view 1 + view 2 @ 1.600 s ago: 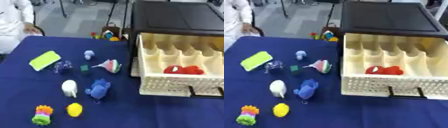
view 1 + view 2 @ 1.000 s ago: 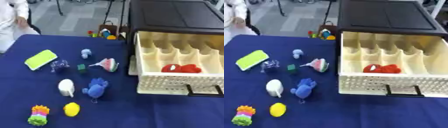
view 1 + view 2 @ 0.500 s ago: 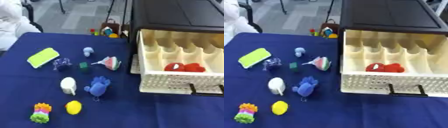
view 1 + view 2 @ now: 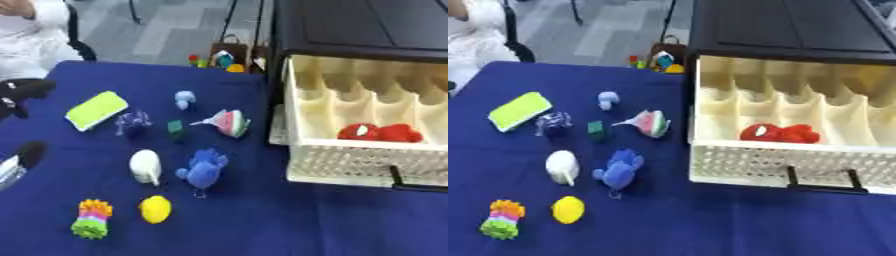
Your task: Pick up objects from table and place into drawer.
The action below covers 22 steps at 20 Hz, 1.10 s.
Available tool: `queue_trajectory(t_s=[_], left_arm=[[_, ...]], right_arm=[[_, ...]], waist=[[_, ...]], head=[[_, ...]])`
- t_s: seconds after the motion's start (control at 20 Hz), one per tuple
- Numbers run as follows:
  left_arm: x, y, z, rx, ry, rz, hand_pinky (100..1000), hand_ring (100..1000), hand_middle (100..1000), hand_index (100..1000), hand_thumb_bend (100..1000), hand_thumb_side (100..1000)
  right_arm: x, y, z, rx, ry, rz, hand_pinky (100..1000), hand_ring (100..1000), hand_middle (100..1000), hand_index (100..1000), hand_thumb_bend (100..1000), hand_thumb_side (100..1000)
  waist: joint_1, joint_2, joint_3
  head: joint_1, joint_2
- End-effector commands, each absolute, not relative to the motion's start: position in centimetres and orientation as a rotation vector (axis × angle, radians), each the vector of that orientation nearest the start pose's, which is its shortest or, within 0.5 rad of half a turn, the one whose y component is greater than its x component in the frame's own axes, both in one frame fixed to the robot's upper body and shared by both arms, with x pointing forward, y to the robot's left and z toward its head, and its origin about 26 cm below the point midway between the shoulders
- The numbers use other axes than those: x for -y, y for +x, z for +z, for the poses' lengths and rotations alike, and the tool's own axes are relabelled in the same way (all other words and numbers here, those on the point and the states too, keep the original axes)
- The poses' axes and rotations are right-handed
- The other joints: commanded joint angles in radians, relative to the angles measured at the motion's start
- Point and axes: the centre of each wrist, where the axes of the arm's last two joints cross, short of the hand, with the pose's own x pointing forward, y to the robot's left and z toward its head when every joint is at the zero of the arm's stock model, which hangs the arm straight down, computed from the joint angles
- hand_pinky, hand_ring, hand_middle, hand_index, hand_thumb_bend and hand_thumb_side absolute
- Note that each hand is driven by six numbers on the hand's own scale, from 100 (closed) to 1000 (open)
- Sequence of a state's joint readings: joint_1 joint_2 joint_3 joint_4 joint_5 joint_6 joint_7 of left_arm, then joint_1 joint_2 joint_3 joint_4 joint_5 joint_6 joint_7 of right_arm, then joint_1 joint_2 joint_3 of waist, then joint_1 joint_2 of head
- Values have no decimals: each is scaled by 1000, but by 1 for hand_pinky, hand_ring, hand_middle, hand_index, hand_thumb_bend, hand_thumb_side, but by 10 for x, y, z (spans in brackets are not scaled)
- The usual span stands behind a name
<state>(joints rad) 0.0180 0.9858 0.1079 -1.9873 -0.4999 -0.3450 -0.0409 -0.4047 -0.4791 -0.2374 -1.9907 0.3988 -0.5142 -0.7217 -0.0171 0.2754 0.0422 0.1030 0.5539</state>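
Several small toys lie on the blue table left of an open cream drawer (image 4: 350,161): a lime green block (image 4: 96,110), a pale blue figure (image 4: 184,99), a purple toy (image 4: 133,122), a green cube (image 4: 176,128), a watermelon slice (image 4: 227,123), a white piece (image 4: 145,166), a blue plush (image 4: 206,170), a yellow lemon (image 4: 156,209) and a rainbow spiky toy (image 4: 92,225). A red toy (image 4: 779,133) lies in a drawer compartment. My left hand (image 4: 24,91) shows at the left edge, its black fingers spread, holding nothing, well left of the toys.
The drawer slides out of a black cabinet (image 4: 367,25) at the back right. Beyond the table's far edge a bag of colourful toys (image 4: 219,59) stands on the floor. A person in white (image 4: 35,35) sits at the far left corner.
My left hand has come into view at the left edge. The camera has shifted a little; the toys and drawer lie as before.
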Motion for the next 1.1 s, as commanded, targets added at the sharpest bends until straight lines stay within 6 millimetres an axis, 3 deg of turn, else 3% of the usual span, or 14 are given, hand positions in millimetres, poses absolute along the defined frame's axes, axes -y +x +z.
queue_trajectory(t_s=[0.05, 0.25, 0.45, 0.5, 0.75, 1.1], left_arm=[[-383, 254, 227, 1742, 1036, -1696, 675, 861, 897, 1000, 501, 1000], [-380, 251, 210, 1586, 1013, -1760, 691, 870, 899, 1000, 537, 974], [-375, 251, 201, 1485, 991, -1806, 690, 864, 872, 1000, 419, 815], [-375, 251, 200, 1467, 974, -1809, 693, 866, 874, 1000, 439, 803], [-372, 251, 199, 1357, 932, -1834, 723, 857, 851, 1000, 629, 852], [-370, 255, 210, 1240, 895, -1868, 714, 844, 837, 952, 639, 860]], right_arm=[[330, 293, 278, -2824, 903, 202, 703, 756, 660, 773, 100, 1000], [330, 293, 277, -2827, 908, 199, 704, 756, 657, 773, 100, 1000], [330, 293, 275, -2835, 918, 197, 705, 756, 655, 773, 100, 1000], [330, 293, 274, -2837, 921, 196, 705, 756, 654, 773, 100, 1000], [330, 293, 272, -2844, 929, 197, 706, 757, 652, 771, 100, 1000], [330, 293, 270, -2851, 941, 203, 707, 758, 649, 771, 100, 1000]], waist=[[4, -19, -1], [2, -17, -4], [0, -13, -5], [0, -13, -5], [0, -11, -8], [4, -9, -11]], head=[[4, 9], [5, 5], [8, 0], [9, -1], [16, -4], [20, -9]])
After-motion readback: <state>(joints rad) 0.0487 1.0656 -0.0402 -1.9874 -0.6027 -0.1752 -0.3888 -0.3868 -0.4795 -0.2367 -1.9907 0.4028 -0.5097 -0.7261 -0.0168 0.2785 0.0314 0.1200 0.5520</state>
